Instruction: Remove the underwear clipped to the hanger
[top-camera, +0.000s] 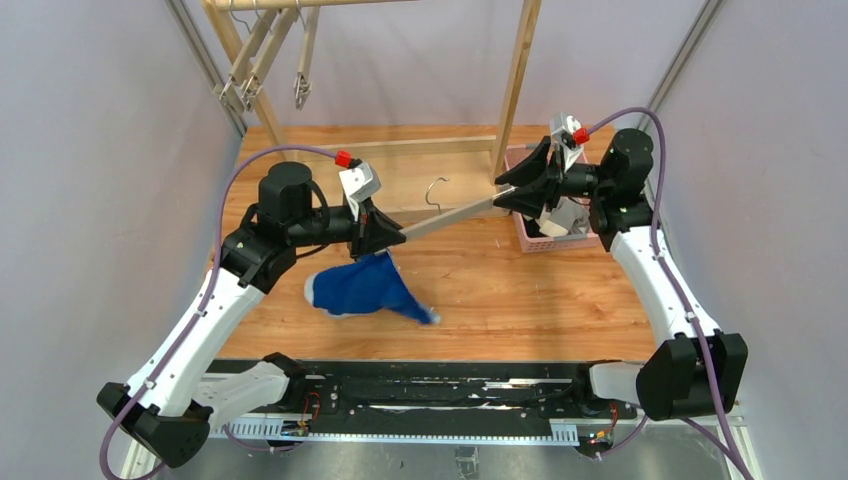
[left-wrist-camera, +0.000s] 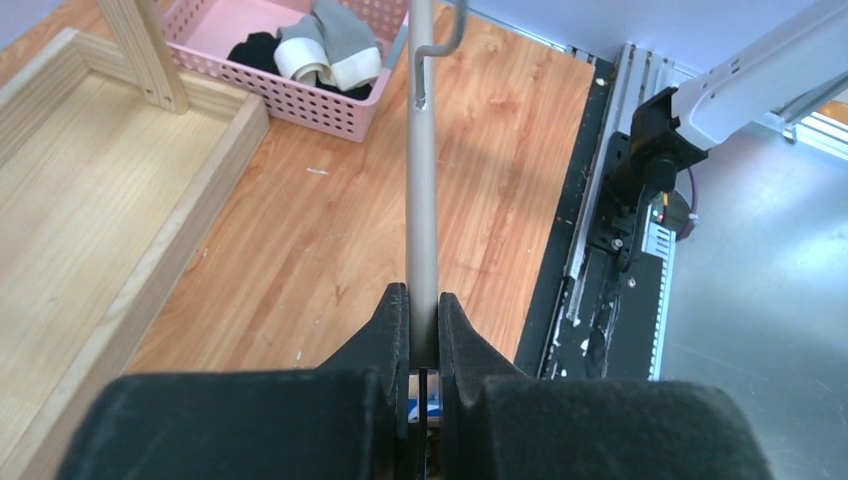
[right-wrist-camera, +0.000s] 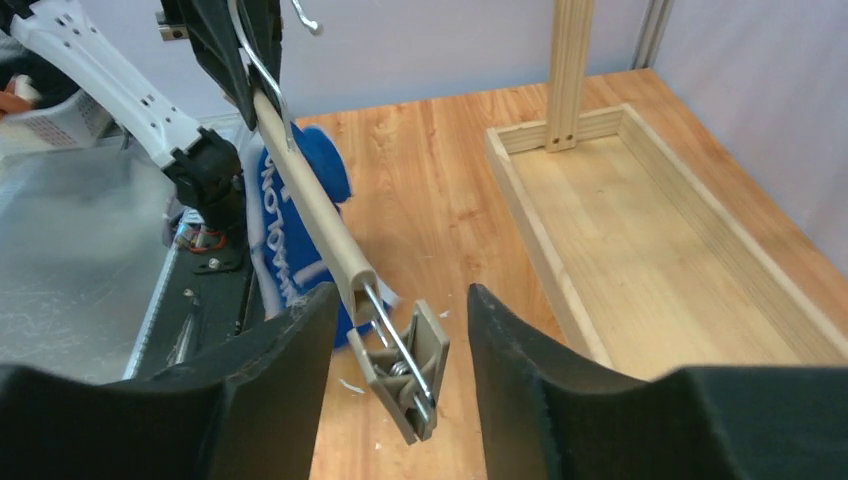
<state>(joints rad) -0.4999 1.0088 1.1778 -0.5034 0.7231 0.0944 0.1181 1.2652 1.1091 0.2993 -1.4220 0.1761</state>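
Above the wooden tabletop (top-camera: 500, 290) your left pincer (left-wrist-camera: 422, 300) clamps the hanger (top-camera: 450, 215) bar to steady it, blue briefs (top-camera: 365, 287) dangling beneath that end, while your right pincer (right-wrist-camera: 400, 310) straddles the opposite bare clip (right-wrist-camera: 405, 370), jaws apart.

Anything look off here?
The blue underwear hangs askew from only the hanger end that the left gripper clamps. The far clip, inside the open right gripper, holds nothing.
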